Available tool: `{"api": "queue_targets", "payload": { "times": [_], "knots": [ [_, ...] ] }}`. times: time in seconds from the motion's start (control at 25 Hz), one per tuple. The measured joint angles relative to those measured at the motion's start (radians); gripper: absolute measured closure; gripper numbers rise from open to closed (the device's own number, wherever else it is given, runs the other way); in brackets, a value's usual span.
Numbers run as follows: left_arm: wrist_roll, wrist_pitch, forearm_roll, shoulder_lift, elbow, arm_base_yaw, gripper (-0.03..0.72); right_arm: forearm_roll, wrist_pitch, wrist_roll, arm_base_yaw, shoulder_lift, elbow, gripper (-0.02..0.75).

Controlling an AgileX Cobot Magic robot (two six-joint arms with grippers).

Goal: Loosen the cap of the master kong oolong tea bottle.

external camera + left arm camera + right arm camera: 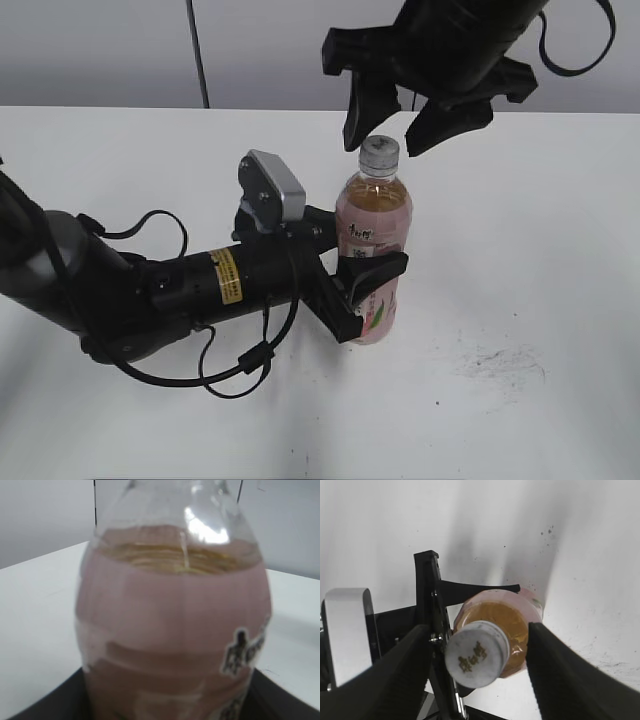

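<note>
Left gripper (pixel 368 288) clamped on the clear pink-labelled tea bottle (pixel 374 235); right gripper (pixel 393 125) fingers apart above it.
Risk: off-centre descent onto the small ribbed grey cap (pixel 476 653) could tip the bottle or slip.

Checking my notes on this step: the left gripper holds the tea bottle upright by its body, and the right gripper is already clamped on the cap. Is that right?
Not quite. The right gripper is not clamped on the cap: its jaws stand open on either side of it, with clear gaps, as the right wrist view shows. The rest holds: the left gripper grips the upright tea bottle by its body.
</note>
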Motion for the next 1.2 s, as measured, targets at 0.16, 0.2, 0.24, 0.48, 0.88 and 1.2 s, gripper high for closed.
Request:
{"api": "queue_targets", "payload": {
  "times": [0.16, 0.2, 0.24, 0.48, 0.88, 1.2],
  "knots": [
    [0.000, 0.000, 0.000, 0.000, 0.000, 0.000, 0.300, 0.003, 0.000, 0.000, 0.000, 0.016, 0.000, 0.279],
    [0.000, 0.000, 0.000, 0.000, 0.000, 0.000, 0.300, 0.005, 0.000, 0.000, 0.000, 0.017, 0.000, 0.287],
    [0.000, 0.000, 0.000, 0.000, 0.000, 0.000, 0.300, 0.005, 0.001, 0.000, 0.000, 0.017, 0.000, 0.306],
    [0.003, 0.000, 0.000, 0.001, 0.000, 0.000, 0.300, 0.012, 0.014, -0.060, 0.001, 0.017, -0.001, 0.451],
    [0.011, 0.000, 0.008, 0.001, 0.000, 0.000, 0.300, 0.027, 0.031, -0.729, 0.001, 0.017, -0.002, 0.458],
    [0.023, -0.001, 0.020, 0.002, 0.000, 0.000, 0.300, 0.032, 0.088, -1.455, 0.001, 0.017, -0.008, 0.458]
  ]
}}
